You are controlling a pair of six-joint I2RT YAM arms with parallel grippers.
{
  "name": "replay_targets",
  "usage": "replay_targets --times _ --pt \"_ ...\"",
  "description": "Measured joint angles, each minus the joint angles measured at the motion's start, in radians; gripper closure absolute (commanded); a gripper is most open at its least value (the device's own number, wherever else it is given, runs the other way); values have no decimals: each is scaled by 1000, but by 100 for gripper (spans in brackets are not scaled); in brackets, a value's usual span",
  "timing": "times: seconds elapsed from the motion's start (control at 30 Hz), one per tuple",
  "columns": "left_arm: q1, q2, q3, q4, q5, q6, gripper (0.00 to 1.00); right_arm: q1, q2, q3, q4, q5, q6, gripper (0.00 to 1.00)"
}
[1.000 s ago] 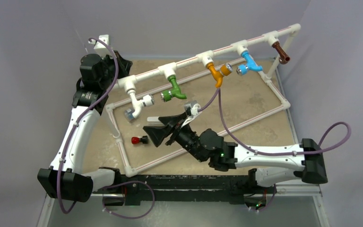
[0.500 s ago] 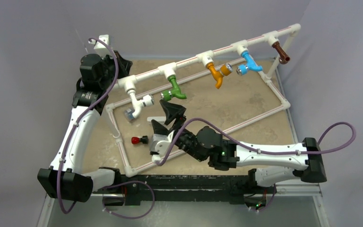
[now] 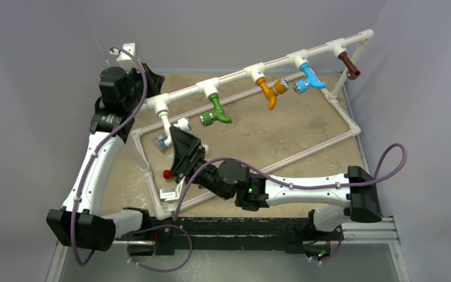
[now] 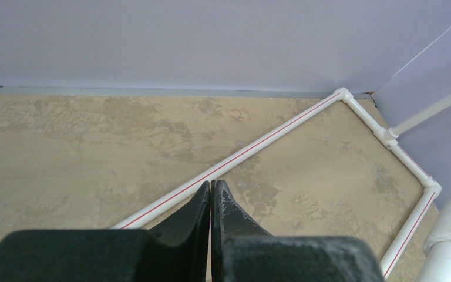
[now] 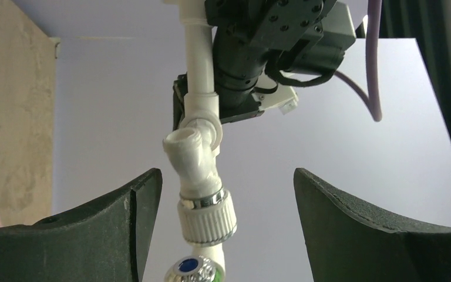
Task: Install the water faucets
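Five water faucets hang from the raised white pipe rail (image 3: 235, 79): white (image 3: 166, 126) at the left, then green (image 3: 216, 111), orange (image 3: 268, 91), blue (image 3: 310, 78) and brown (image 3: 348, 63). My right gripper (image 3: 179, 145) is open, right at the white faucet. In the right wrist view the white faucet (image 5: 202, 176) with its ribbed collar stands between the wide-apart fingers of my right gripper (image 5: 226, 200), nearer the left one, touching neither. My left gripper (image 3: 151, 76) is at the rail's left end. In the left wrist view my left gripper (image 4: 211, 188) is shut and empty.
A small red-and-black piece (image 3: 168, 174) lies on the tan mat just under my right wrist. The white floor pipe frame (image 3: 317, 147) rings the mat; it also shows in the left wrist view (image 4: 258, 147). Grey walls stand behind and to the right.
My right arm has swung left from the middle of the mat to the white faucet, turning its wrist, its jaws still open. The left arm has not moved.
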Motion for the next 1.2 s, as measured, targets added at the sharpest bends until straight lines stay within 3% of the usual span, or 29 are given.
replay_targets --times 0.27,0.57,0.83,1.0,1.2 --pt "0 0 0 0 0 0 100 0 69 66 19 -20 -51 34" --pt "0 0 0 1 0 0 100 -19 96 82 -2 -20 2 59" --pt "0 3 0 7 0 0 100 -40 101 88 -6 -29 171 99" --pt "1 5 0 14 0 -6 100 -49 101 91 15 -49 287 100" --pt "2 8 0 23 -9 -6 100 -63 101 90 81 -69 585 100"
